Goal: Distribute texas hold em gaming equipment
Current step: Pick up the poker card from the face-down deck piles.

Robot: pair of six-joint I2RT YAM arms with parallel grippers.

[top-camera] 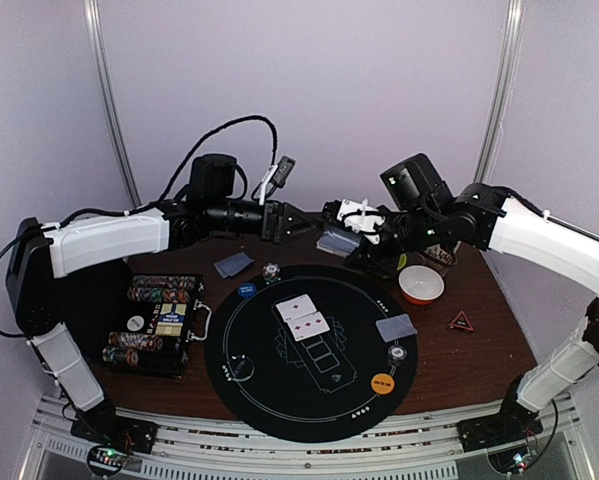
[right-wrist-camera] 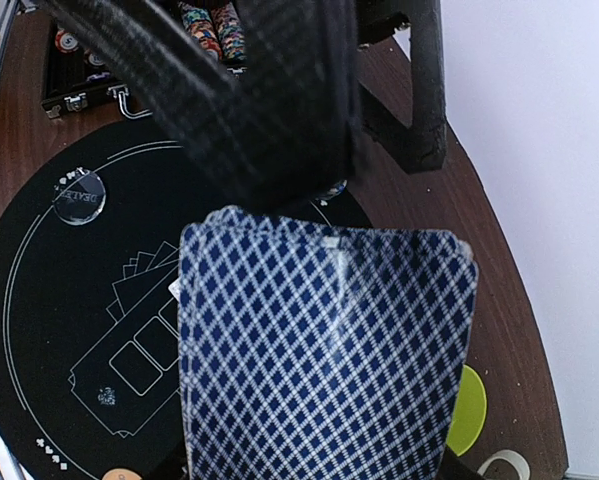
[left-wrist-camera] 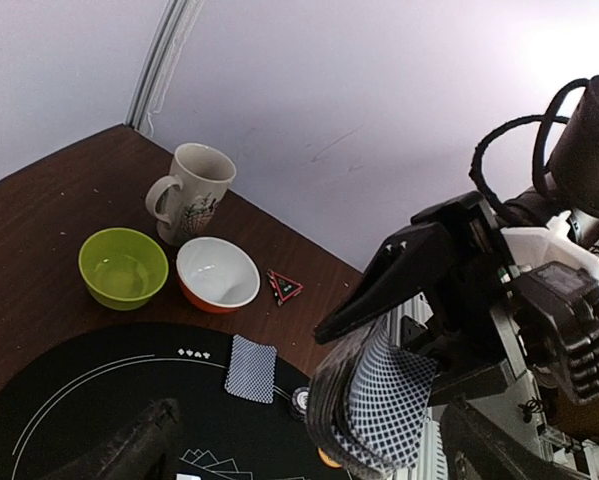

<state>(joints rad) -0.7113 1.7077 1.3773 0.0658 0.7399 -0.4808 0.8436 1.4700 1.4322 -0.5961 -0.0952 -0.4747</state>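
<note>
Top external: the left gripper (top-camera: 291,222) is spread wide and holds nothing. It sits just left of the right gripper (top-camera: 343,230), which is clamped on a deck of cards (top-camera: 334,243) above the table's far edge. 2 face-up cards (top-camera: 302,317) lie mid-mat (top-camera: 279,400).

Left wrist: mug (left-wrist-camera: 191,192), green bowl (left-wrist-camera: 119,285) and white-orange bowl (left-wrist-camera: 217,270) stand upper left, and 1 face-down card (left-wrist-camera: 251,368) lies on the mat.

Right wrist: the deck's diamond-patterned back fills the view.

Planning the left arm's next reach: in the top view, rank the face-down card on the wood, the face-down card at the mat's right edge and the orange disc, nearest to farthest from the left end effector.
From the left end effector:
1. Face-down card on the wood, off the mat, far left.
2. Face-down card at the mat's right edge.
3. Orange disc, near right.
</note>
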